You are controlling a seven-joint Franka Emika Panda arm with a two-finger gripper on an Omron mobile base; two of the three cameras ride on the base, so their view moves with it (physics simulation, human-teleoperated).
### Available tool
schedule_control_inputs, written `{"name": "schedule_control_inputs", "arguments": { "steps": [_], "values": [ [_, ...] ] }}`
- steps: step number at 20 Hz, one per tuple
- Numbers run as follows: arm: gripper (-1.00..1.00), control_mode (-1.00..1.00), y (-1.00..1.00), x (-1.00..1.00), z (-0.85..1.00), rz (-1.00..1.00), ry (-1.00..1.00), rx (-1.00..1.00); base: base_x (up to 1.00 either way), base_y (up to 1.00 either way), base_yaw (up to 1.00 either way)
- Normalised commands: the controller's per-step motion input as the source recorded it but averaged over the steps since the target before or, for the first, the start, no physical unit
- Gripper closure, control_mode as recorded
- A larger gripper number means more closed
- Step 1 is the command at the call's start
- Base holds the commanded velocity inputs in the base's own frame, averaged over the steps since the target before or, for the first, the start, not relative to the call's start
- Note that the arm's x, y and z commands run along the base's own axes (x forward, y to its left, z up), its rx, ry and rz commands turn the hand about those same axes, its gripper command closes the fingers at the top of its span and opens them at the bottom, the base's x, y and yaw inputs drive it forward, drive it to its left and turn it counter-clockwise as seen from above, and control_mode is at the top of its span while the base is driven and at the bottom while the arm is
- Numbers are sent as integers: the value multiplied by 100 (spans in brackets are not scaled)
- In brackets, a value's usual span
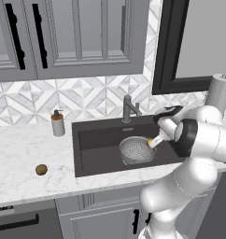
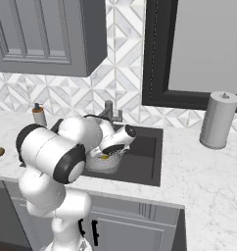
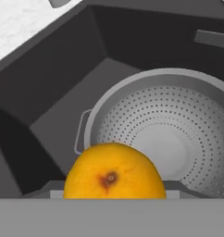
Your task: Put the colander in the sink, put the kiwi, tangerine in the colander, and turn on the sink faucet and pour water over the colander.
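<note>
Right now I see the small brown oval kiwi lying on the white marble counter, near and far to the left of the big dark grey sink. My gripper hangs over the round silver holey colander, which sits in the sink. Its jaws pinch the bright orange round tangerine. Behind the sink stands the slim dark grey faucet, with a small soap pump to its left.
</note>
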Motion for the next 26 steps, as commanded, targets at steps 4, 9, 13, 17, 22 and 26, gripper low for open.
{"name": "schedule_control_inputs", "arguments": {
  "steps": [4,9,13,17,22,26],
  "values": [
    [100,-100,0,14,-40,17,0,-2,0,0,0],
    [100,-100,7,25,-34,3,0,-5,0,0,0],
    [100,-100,14,29,-31,0,0,-7,0,0,0],
    [100,-100,14,25,-33,0,0,-8,0,0,0],
    [100,-100,5,20,-37,1,0,-8,0,0,0],
    [100,-100,0,9,-30,4,-1,-5,0,0,0]
  ]
}}
